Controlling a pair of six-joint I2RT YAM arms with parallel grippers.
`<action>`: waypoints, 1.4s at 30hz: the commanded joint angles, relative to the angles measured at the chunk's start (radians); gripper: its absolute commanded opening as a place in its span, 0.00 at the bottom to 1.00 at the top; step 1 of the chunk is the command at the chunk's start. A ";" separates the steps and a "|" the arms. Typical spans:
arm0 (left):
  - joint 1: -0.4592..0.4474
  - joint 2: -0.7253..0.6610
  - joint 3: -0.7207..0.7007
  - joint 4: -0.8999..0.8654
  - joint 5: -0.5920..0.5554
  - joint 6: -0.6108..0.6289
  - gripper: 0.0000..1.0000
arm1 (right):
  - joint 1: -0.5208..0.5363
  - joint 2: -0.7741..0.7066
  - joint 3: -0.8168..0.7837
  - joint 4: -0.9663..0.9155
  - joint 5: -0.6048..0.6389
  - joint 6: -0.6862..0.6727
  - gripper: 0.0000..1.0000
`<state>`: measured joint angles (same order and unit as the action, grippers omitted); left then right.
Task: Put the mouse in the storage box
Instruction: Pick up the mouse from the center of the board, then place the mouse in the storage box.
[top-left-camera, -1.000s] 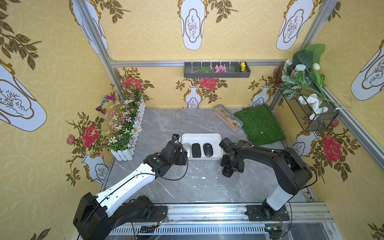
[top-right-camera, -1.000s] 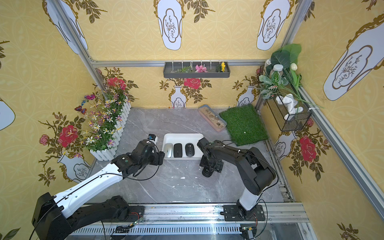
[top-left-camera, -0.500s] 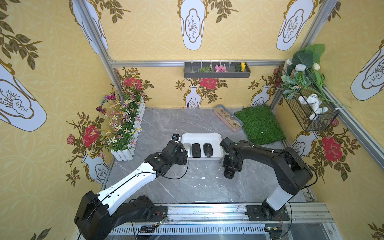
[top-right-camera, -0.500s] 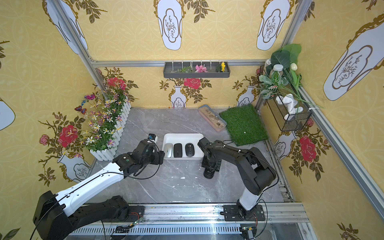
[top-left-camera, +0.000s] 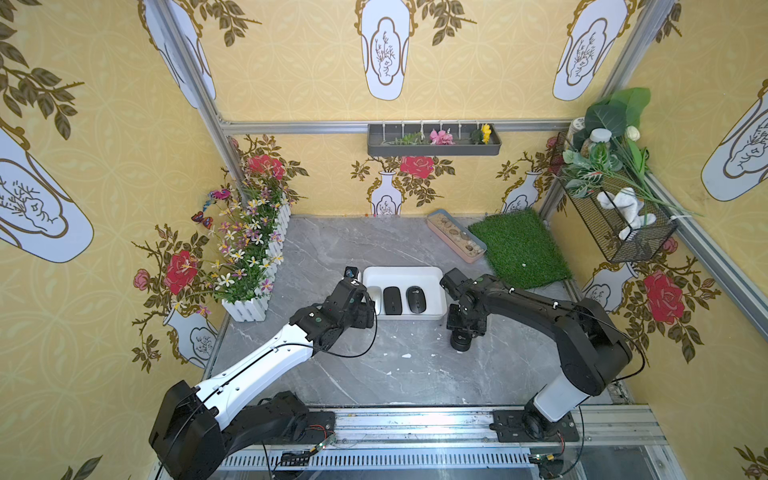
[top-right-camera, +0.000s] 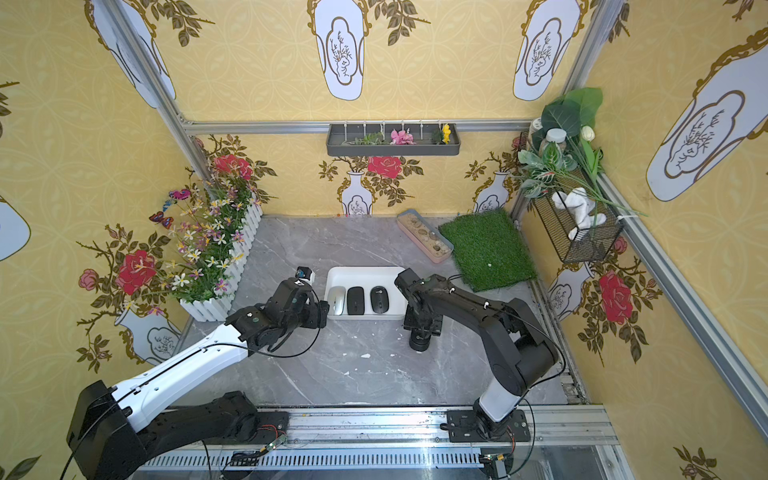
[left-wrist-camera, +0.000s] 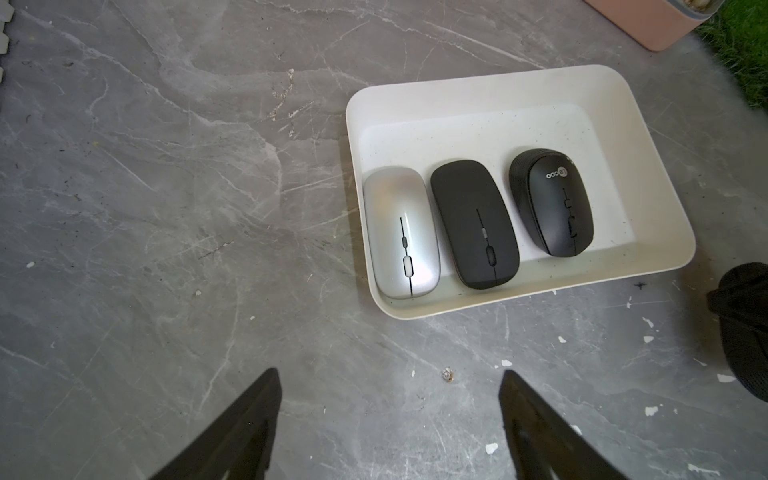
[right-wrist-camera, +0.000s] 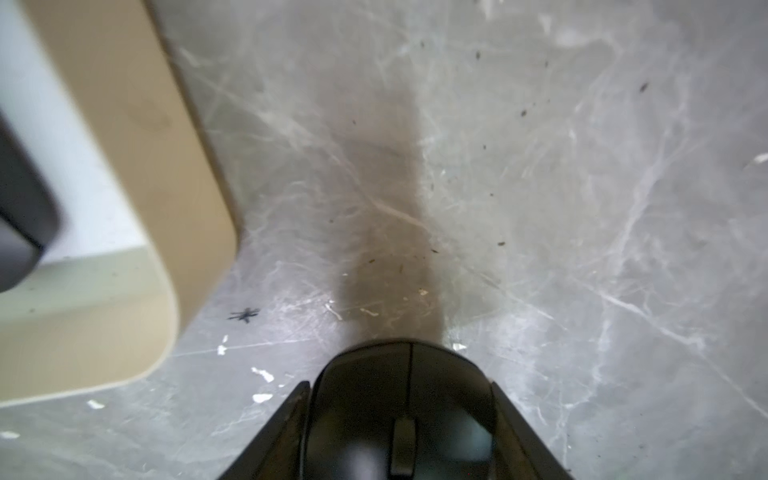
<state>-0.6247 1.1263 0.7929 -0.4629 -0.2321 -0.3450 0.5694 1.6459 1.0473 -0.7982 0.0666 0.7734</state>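
Currently the right gripper is closed on a rounded black plastic computer mouse, fingers against its two long flanks and the scroll wheel between them; whether the mouse is clear of the grey marble-pattern tabletop I cannot tell. In a top view the mouse sits right of centre, just beside the lower right corner of the shallow white plastic storage box, outside it. Inside it three mice lie side by side towards the left; the right part is bare. The left gripper hangs wide and empty. Judgement: the mouse is light and rigid with a smooth, slippery shell, so take it by the flanks and spare the buttons.
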 joint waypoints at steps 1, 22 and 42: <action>0.000 0.000 0.004 0.013 -0.017 0.000 0.84 | -0.010 -0.014 0.041 -0.058 0.044 -0.067 0.57; 0.000 -0.024 0.009 0.019 -0.038 0.017 0.84 | -0.019 0.395 0.752 -0.168 -0.037 -0.498 0.55; 0.000 -0.073 -0.038 0.015 -0.071 -0.032 0.84 | -0.004 0.521 0.690 -0.121 0.121 -0.479 0.57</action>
<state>-0.6247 1.0531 0.7620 -0.4568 -0.2825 -0.3706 0.5602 2.1590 1.7435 -0.9340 0.1524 0.2626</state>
